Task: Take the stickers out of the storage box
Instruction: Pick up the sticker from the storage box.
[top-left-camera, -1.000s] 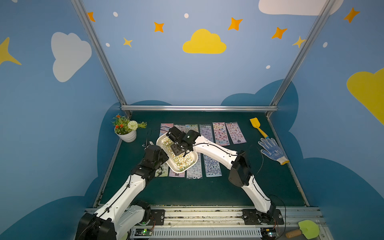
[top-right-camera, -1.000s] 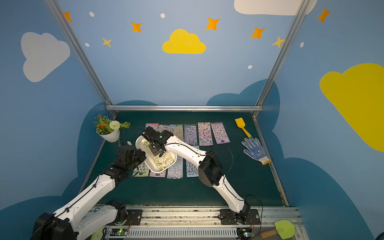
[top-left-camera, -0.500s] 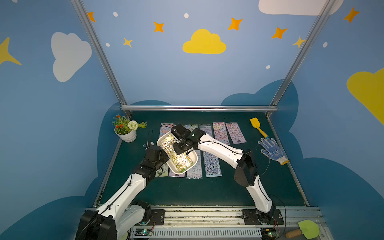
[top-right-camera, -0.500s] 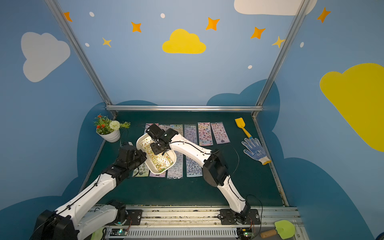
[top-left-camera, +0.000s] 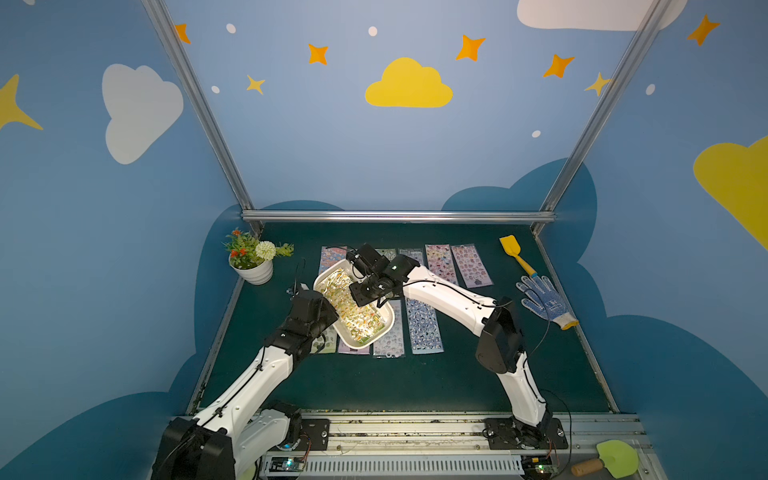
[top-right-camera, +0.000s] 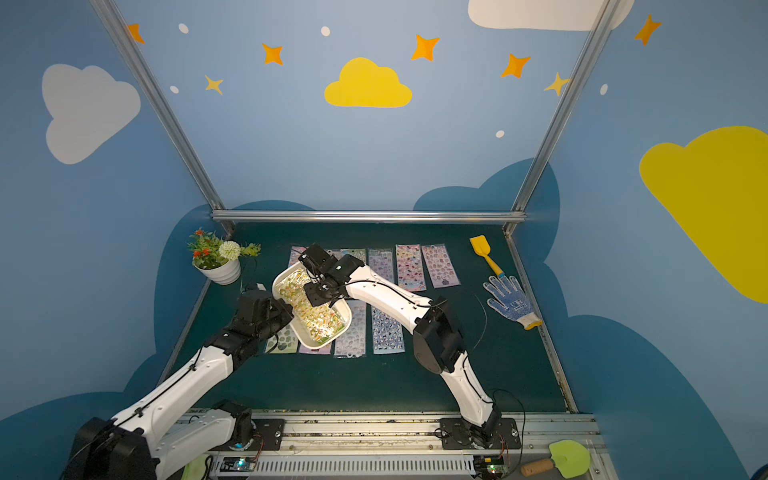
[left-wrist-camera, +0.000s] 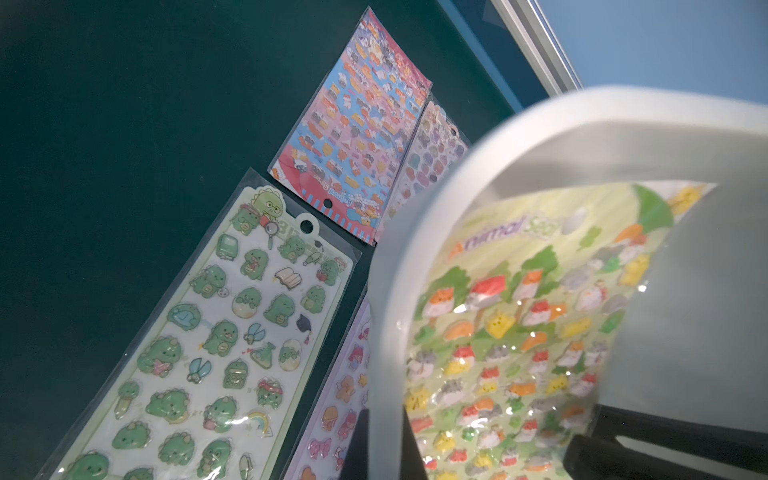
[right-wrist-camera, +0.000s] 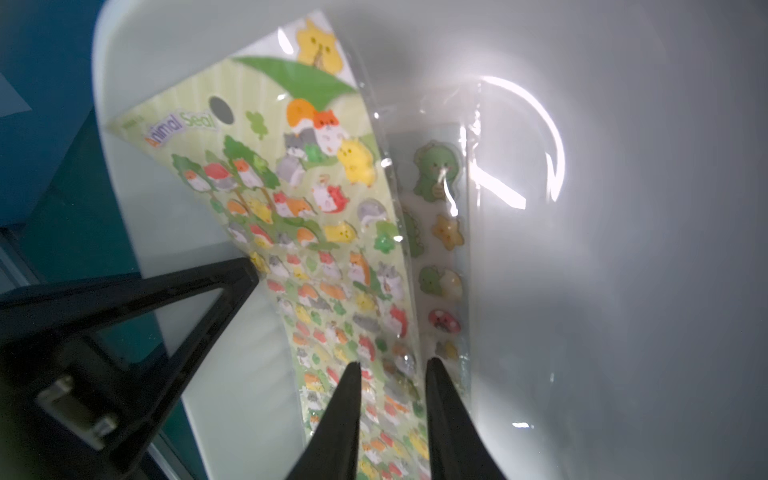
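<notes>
The left tool (left-wrist-camera: 384, 417) is clamped on the rim of the storage box (left-wrist-camera: 415, 249). It holds the box tilted above the dark green worktop (top-left-camera: 374, 386), over the left end of the stickers (top-left-camera: 424, 324) laid out in rows. Beside the box's rim lie a green dinosaur sheet (left-wrist-camera: 228, 332) and a red-and-blue sheet (left-wrist-camera: 353, 137), whose print is upside down and not surely readable. Inside the box, the top sheet (right-wrist-camera: 291, 208) reads "Animal Seal" above rows of small hamsters. A second sheet (right-wrist-camera: 438, 232), with green figures and a mushroom, lies under it. The right tool (right-wrist-camera: 392, 361) reaches into the box, its jaws narrow but apart on either side of the top sheet's edge. Further right lie a yellow shovel (top-left-camera: 510, 245) and a dotted glove (top-left-camera: 544, 299).
</notes>
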